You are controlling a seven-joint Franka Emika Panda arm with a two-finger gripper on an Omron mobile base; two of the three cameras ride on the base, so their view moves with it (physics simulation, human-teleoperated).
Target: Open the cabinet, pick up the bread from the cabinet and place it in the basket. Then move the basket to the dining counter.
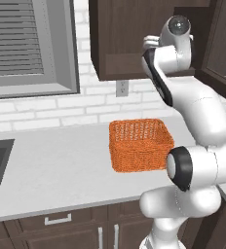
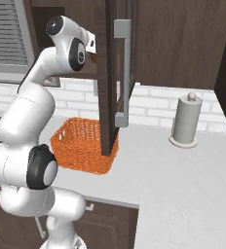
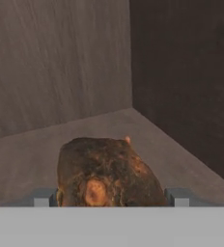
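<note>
hand (image 3: 109,198): spread wide astride one bread (image 3: 106,171), no grip | basket (image 1: 140,144): one | cabinet (image 2: 116,73): open

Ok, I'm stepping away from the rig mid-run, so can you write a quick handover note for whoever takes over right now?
Gripper: open, reached into the cabinet, one of the fingers on each side of the bread; no grip yet.
Bread: lying on the cabinet shelf, near the back corner.
Basket: on the worktop under the cabinet, nothing visible in it.
Done: cabinet door swung open, hand lined up on the bread.
Left: close on the bread, lift it out, drop it in the basket, then carry the basket to the dining counter.
</note>
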